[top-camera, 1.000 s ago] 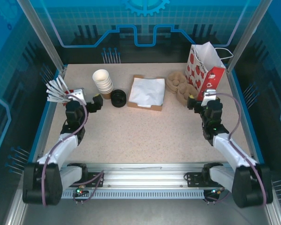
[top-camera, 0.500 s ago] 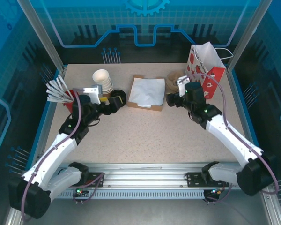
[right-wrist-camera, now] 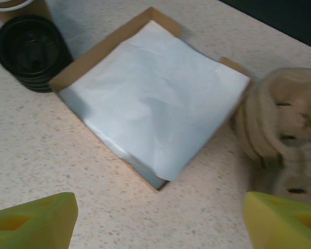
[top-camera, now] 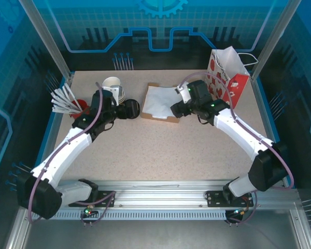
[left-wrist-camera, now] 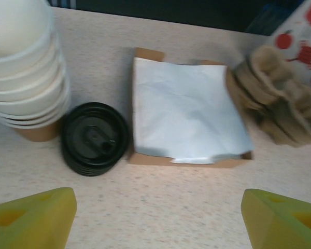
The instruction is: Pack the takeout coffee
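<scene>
Paper sheets (left-wrist-camera: 186, 116) lie in the tray (left-wrist-camera: 147, 53). Left of the tray: stacked lids (left-wrist-camera: 95, 137), then stacked cups (left-wrist-camera: 26, 67). Right of it: cup carriers (right-wrist-camera: 285, 119).

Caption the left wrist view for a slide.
Open left tool above the table, facing stacked white paper cups, a stack of black lids and a cardboard tray lined with white paper.

Speckled beige worktop (top-camera: 160, 155), trimmed in blue down its left and right edges. Walled in by translucent blue panels (top-camera: 93, 21) printed with grid, circuit lines and a gear. Silver posts (top-camera: 46, 41) at both far corners, slotted metal rail (top-camera: 160, 194) along the near edge. Evenly, brightly lit.
</scene>
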`<control>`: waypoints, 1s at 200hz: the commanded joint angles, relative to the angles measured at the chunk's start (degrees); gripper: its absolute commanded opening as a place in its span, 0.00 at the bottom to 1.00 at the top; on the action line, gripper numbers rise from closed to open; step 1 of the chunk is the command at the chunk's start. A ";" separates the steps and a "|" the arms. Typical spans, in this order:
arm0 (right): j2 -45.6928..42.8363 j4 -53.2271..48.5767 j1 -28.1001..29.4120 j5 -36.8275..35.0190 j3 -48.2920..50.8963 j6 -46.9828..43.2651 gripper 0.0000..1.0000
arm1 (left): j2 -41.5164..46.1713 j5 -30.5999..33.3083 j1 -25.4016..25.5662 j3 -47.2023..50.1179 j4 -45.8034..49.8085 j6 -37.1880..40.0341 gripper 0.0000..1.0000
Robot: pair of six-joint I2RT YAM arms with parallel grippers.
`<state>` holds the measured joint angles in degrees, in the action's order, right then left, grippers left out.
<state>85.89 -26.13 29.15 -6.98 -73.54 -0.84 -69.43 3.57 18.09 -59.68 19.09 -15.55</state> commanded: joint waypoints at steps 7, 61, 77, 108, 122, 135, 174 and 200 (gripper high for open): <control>3.48 0.54 3.24 5.06 -4.15 3.05 0.84 | -3.63 4.89 -8.16 -5.99 5.14 0.73 0.81; 10.88 -0.04 9.46 6.91 -11.93 3.37 0.83 | -15.35 2.69 -18.44 -18.78 8.85 0.41 0.69; 12.40 -0.74 10.72 6.63 -13.83 2.95 0.84 | -19.44 2.15 -19.44 -22.46 9.96 1.16 0.65; 14.14 -1.82 12.38 5.77 -15.57 2.35 0.84 | -26.27 2.02 -20.33 -29.16 13.16 2.27 0.54; 14.55 -2.17 12.98 5.15 -15.72 2.18 0.84 | -28.57 1.84 -20.54 -31.08 14.12 2.67 0.50; 14.68 -2.30 13.22 4.71 -15.52 2.24 0.84 | -30.29 1.50 -20.64 -32.30 14.59 2.98 0.47; 15.40 -2.30 13.80 4.65 -14.88 2.81 0.84 | -33.12 -1.14 -20.69 -34.41 14.96 3.49 0.33; 16.55 -2.67 14.45 4.57 -15.27 2.83 0.84 | -34.10 -1.38 -20.70 -35.25 15.29 3.98 0.29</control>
<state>100.82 -27.18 42.19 -1.72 -87.50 1.67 -102.48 4.05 -2.15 -92.23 32.82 -12.93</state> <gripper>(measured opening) 0.835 0.302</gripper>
